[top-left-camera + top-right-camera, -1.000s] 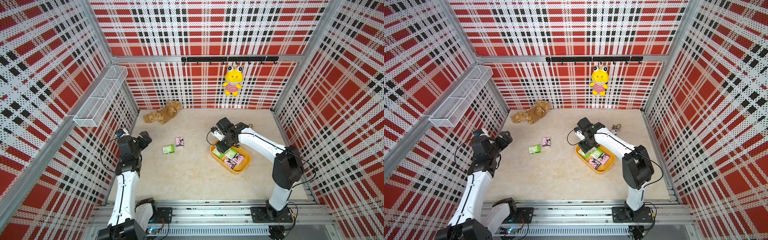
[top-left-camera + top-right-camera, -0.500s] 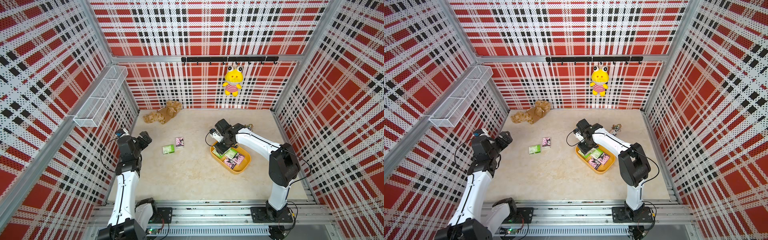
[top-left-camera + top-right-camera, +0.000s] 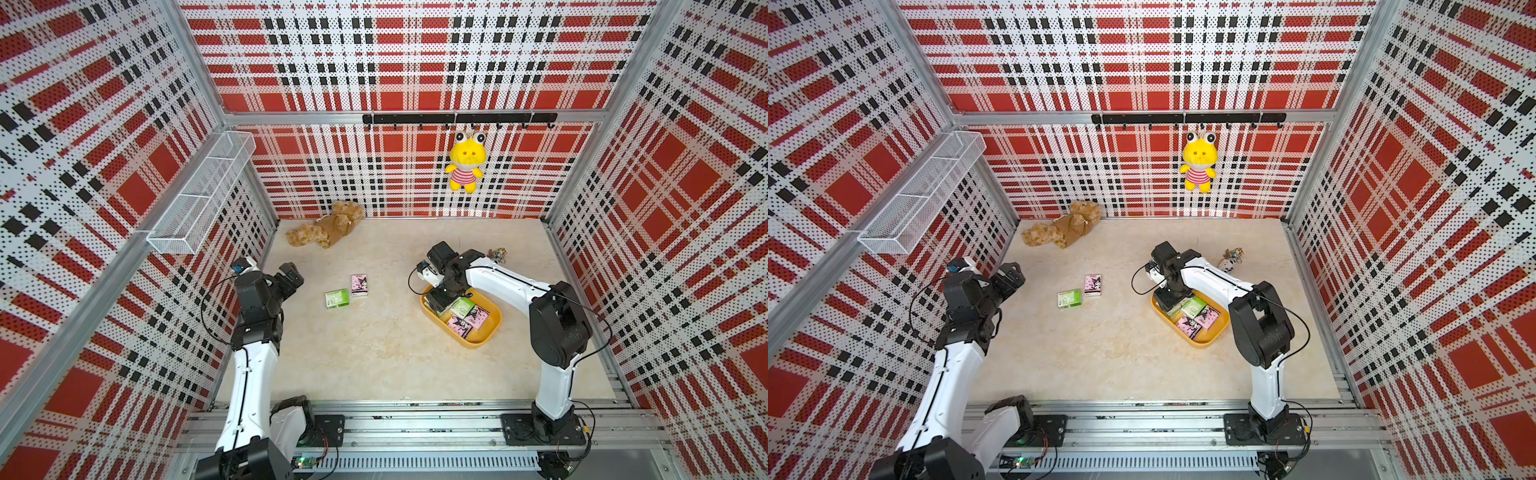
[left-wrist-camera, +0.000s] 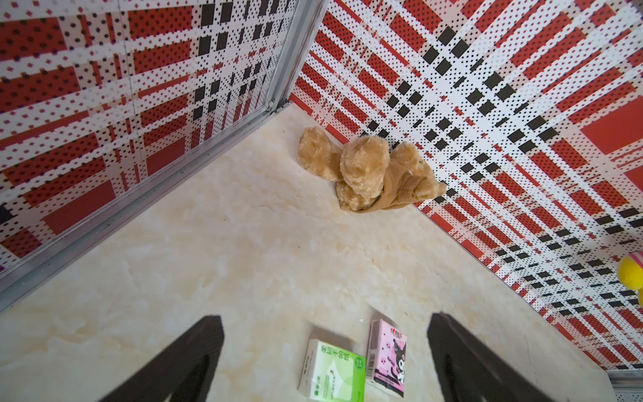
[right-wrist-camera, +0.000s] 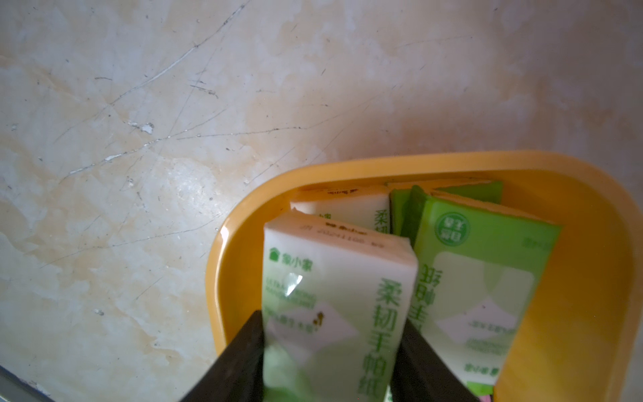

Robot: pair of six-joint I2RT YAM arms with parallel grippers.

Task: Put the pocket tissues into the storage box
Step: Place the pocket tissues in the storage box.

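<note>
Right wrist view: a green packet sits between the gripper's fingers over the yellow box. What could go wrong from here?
1. The held packet hangs close to the rim of the box. If it is released there, it may tip out over the edge.
2. A leaning packet lies right beside it. The right gripper could knock it or drag it up when pulling out.

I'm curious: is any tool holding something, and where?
The right tool pinches a green-and-white tissue packet by its two long sides; the left tool holds nothing.
</note>
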